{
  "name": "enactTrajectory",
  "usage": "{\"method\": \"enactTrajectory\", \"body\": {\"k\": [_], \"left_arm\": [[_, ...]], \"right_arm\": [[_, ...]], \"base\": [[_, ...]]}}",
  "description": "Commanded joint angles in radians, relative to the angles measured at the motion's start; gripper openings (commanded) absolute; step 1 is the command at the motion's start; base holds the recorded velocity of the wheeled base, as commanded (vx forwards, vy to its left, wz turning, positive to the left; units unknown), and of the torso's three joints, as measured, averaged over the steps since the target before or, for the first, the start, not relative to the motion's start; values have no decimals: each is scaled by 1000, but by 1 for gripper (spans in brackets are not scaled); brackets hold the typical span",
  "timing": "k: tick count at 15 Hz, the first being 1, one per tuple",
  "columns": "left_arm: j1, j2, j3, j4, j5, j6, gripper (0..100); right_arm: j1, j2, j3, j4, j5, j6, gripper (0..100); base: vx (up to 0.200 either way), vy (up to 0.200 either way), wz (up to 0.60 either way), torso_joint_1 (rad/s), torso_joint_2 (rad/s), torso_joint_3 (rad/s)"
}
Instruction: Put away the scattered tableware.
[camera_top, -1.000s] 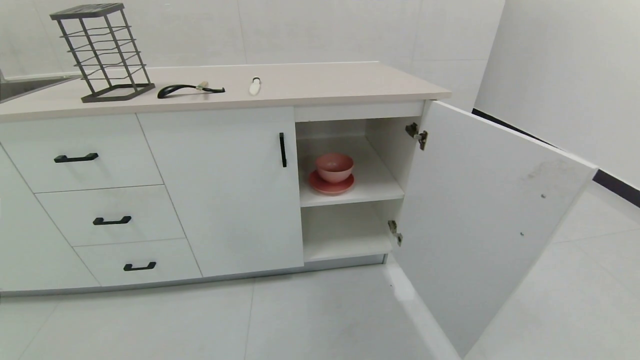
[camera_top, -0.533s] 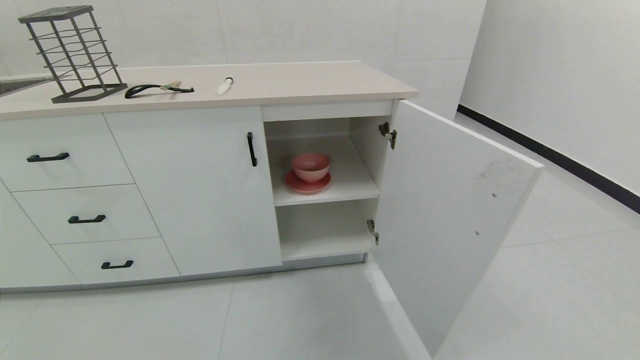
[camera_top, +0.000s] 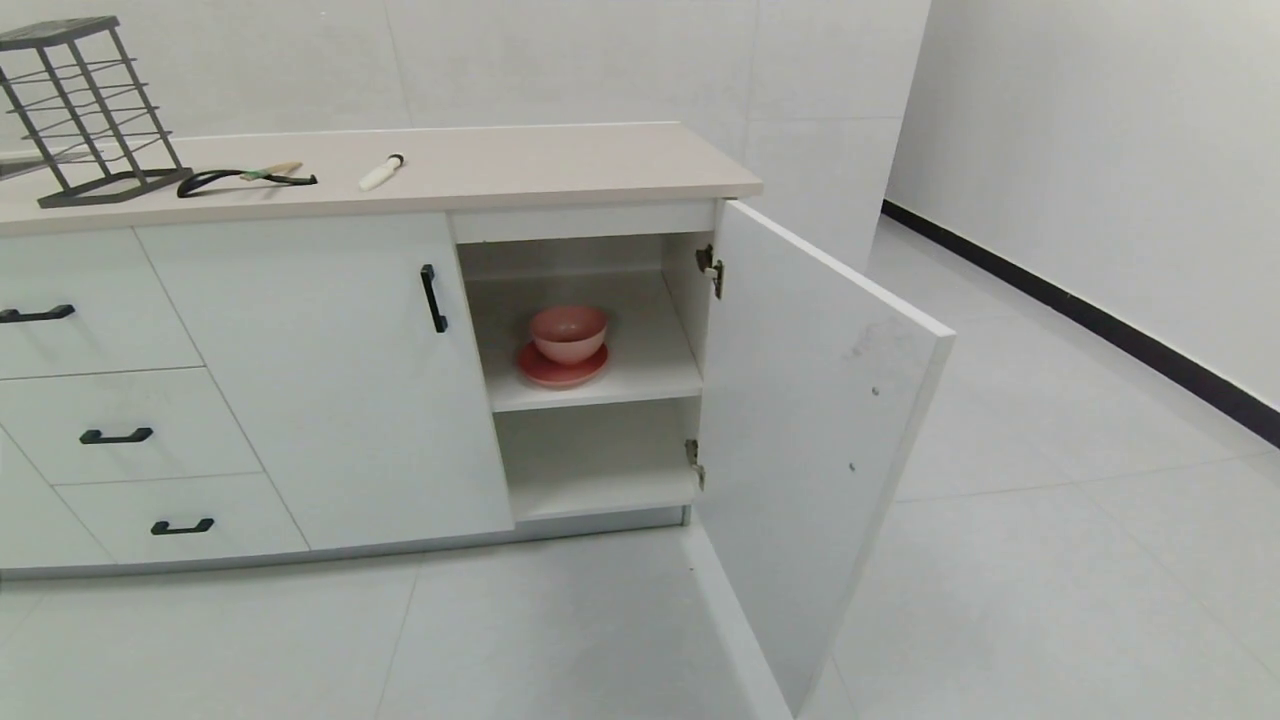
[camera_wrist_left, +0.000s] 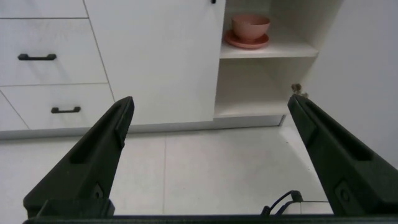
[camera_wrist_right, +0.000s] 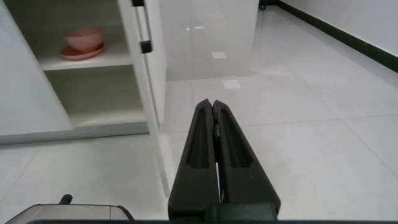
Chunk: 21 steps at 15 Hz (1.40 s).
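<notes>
A pink bowl (camera_top: 568, 332) sits on a pink plate (camera_top: 560, 370) on the upper shelf of the open cabinet (camera_top: 640, 380). On the counter (camera_top: 560, 160) lie a black ladle (camera_top: 215, 180) and a white-handled utensil (camera_top: 382, 172). My left gripper (camera_wrist_left: 211, 102) hangs open and empty above the floor, facing the cabinet, with the bowl (camera_wrist_left: 250, 26) and plate (camera_wrist_left: 247, 41) beyond it. My right gripper (camera_wrist_right: 213, 104) is shut on nothing, low over the floor beside the open door's edge, the bowl (camera_wrist_right: 84, 36) far off on its shelf.
The cabinet door (camera_top: 810, 420) stands wide open, jutting out over the floor. A black wire rack (camera_top: 90, 110) stands on the counter's left end. Drawers with black handles (camera_top: 115, 435) fill the left side. A wall runs along the right.
The head camera has moved to the right, so the whole picture has slid left. The tableware and the cabinet door have not moved.
</notes>
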Motion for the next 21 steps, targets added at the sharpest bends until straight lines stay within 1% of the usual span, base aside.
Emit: {"method": "enactTrajectory", "body": {"k": [1,2,3,4,5,6,8,9,11,12,13,15,16,17,18,19,20,21], "left_arm": [[0,0,0,-1,2,-3,100],[0,0,0,-1,2,-3,100],[0,0,0,-1,2,-3,100],[0,0,0,-1,2,-3,100],[0,0,0,-1,2,-3,100],[0,0,0,-1,2,-3,100],[0,0,0,-1,2,-3,100],[0,0,0,-1,2,-3,100],[0,0,0,-1,2,-3,100],[0,0,0,-1,0,-3,100],[0,0,0,-1,2,-3,100],[0,0,0,-1,0,-3,100],[0,0,0,-1,2,-3,100],[0,0,0,-1,2,-5,100],[0,0,0,-1,2,-5,100],[0,0,0,-1,2,-5,100],[0,0,0,-1,2,-5,100],[0,0,0,-1,2,-5,100]], "right_arm": [[0,1,0,-162,-4,-13,0],[-3,1,-16,-232,-1,-30,0],[-3,21,-66,-203,67,-47,0],[-6,106,-123,-143,163,-46,0],[-3,213,-192,-111,217,-46,0],[3,357,-250,-116,248,-50,0],[34,606,-350,-165,303,-59,0],[55,704,-373,-194,307,-59,0],[137,848,-381,-251,306,-59,0],[172,945,-391,-320,298,-64,0],[167,1020,-408,-373,295,-99,0],[118,1135,-422,-464,268,-193,0],[52,1212,-399,-565,249,-300,0],[39,1242,-376,-614,249,-325,0],[32,1314,-315,-755,248,-333,0],[32,1357,-276,-846,248,-334,0],[32,1376,-253,-889,249,-336,0],[40,1383,-246,-890,255,-337,0]], "base": [[0,0,0,0,0,0],[0,0,0,0,0,0],[0,0,0,0,0,0],[0,0,0,0,0,0],[0,0,0,0,0,0],[0,0,0,0,0,0],[0,0,0,0,0,0],[0,0,0,0,0,0],[0,0,0,0,0,0],[0,0,0,0,0,0],[0,0,0,0,0,0],[0,0,0,0,0,0],[0,0,0,0,0,0],[0,0,0,0,0,0],[0,0,0,0,0,0],[0,0,0,0,0,0],[0,0,0,0,0,0],[0,0,0,0,0,0]]}}
